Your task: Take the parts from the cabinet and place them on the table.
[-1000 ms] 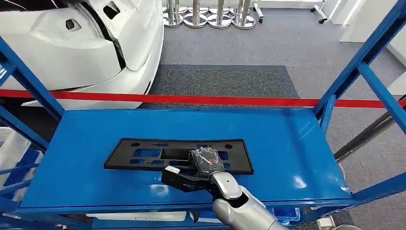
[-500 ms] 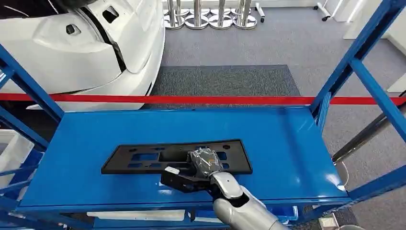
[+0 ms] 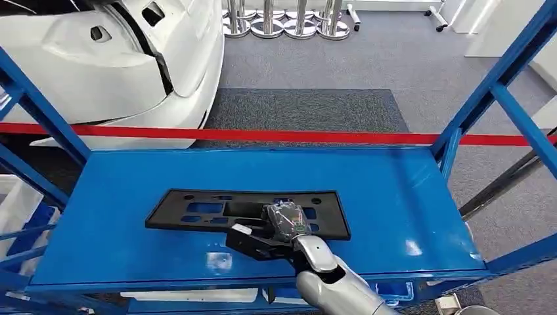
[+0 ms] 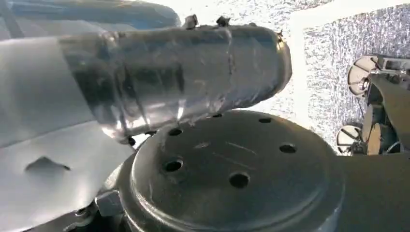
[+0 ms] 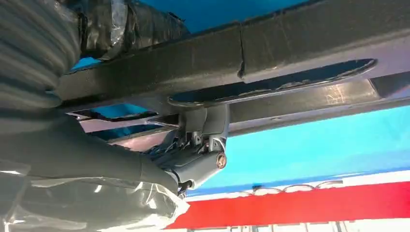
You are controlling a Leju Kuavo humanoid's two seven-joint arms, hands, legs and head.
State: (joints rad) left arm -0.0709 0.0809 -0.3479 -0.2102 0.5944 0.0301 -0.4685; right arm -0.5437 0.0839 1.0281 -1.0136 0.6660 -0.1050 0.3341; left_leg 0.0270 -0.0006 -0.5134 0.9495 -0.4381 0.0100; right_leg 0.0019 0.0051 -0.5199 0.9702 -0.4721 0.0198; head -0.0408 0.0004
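Here the long black part [image 3: 246,212] lies flat on the blue shelf [image 3: 394,197], lengthwise left to right, its near edge gripped by the right hand [image 3: 276,230], whose fingers [image 5: 193,145] the wrist view shows clamped beneath.

Bare blue shelf [image 3: 394,197] lies open right of the black plate [image 3: 197,211]; slanted frame struts [image 3: 499,85] flank it.
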